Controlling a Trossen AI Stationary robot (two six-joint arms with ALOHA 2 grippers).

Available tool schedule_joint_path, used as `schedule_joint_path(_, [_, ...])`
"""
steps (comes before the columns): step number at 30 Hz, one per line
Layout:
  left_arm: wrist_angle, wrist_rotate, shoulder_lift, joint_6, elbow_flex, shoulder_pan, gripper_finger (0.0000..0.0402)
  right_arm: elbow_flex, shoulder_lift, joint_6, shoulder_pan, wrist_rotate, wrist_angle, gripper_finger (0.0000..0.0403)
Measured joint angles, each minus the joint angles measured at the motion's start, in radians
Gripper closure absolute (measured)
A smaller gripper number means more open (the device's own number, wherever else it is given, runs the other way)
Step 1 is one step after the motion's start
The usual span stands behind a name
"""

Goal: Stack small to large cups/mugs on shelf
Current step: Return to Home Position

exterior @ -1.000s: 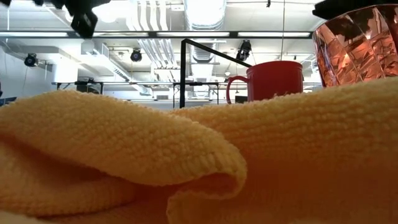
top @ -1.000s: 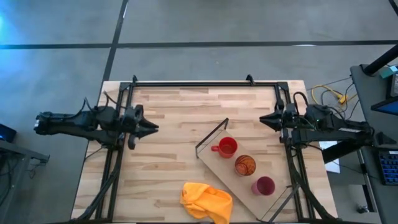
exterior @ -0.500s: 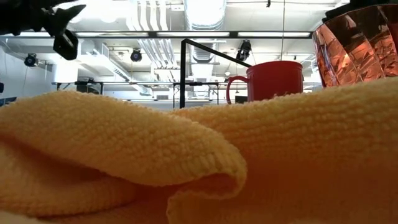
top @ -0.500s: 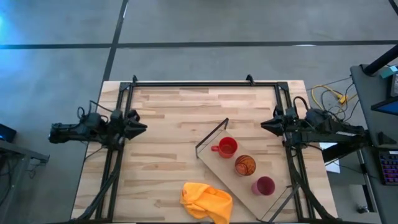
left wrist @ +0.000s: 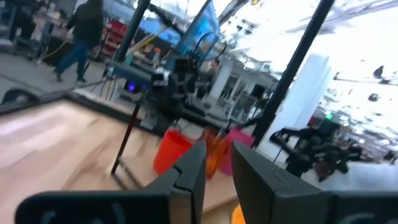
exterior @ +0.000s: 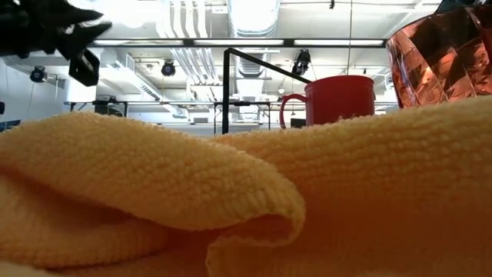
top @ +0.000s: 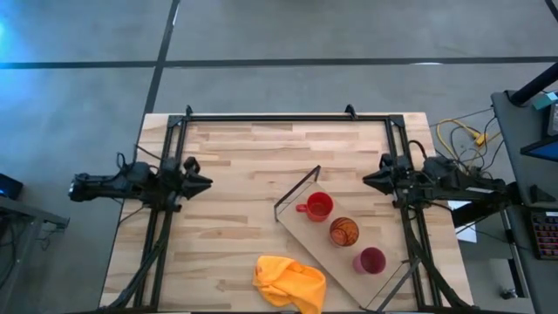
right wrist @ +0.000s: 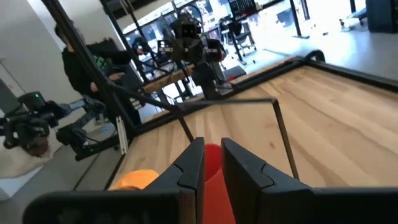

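Note:
Three cups stand in a row on the light plywood shelf board (top: 316, 241), which lies slantwise on the table's right half: the red mug (top: 319, 207), the orange patterned tumbler (top: 343, 231) and the magenta cup (top: 371, 260). Each stands upright on its base, apart from the others. My left gripper (top: 207, 183) is slightly open and empty at the table's left side, pointing toward the right edge. My right gripper (top: 366, 180) is shut and empty at the right side, pointing toward the left edge, a little beyond the mug. The mug also shows in the right wrist view (right wrist: 214, 171) and the left wrist view (left wrist: 171, 152).
A yellow-orange cloth (top: 288, 282) lies bunched at the near edge, left of the shelf, and fills most of the low view (exterior: 231, 200). The shelf's black wire frame (top: 296, 187) stands up at its far-left end. Black rails (top: 288, 118) run along the table's far, left and right sides.
My left gripper has drawn back toward the table's left edge and gone down a little, staying slightly open. The cups, the shelf and the cloth have kept still.

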Motion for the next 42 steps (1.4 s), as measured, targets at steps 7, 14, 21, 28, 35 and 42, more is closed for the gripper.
schedule_joint_path(7, [0.088, -0.001, 0.001, -0.008, -0.097, 0.0, 0.0341, -0.024, 0.0, 0.054, 0.0, -0.002, 0.003, 0.0355])
schedule_joint_path(14, [0.107, -0.003, 0.006, -0.082, -0.14, 0.0, 0.0341, -0.051, 0.0, 0.065, 0.0, -0.001, -0.002, 0.0355])
schedule_joint_path(21, [0.112, -0.003, 0.002, -0.082, -0.14, 0.0, 0.0341, -0.061, 0.0, 0.056, 0.0, 0.0, -0.093, 0.0355])
schedule_joint_path(28, [0.108, -0.003, 0.022, -0.081, -0.141, 0.0, 0.0341, -0.061, 0.0, 0.064, 0.0, 0.006, -0.124, 0.0355])
schedule_joint_path(35, [0.109, -0.004, 0.041, -0.083, -0.142, 0.0, 0.0341, -0.104, 0.0, 0.064, 0.0, 0.054, -0.017, 0.0355])
schedule_joint_path(42, [0.114, -0.005, 0.046, -0.085, -0.142, 0.0, 0.034, -0.205, 0.015, 0.064, 0.0, 0.061, 0.206, 0.0355])
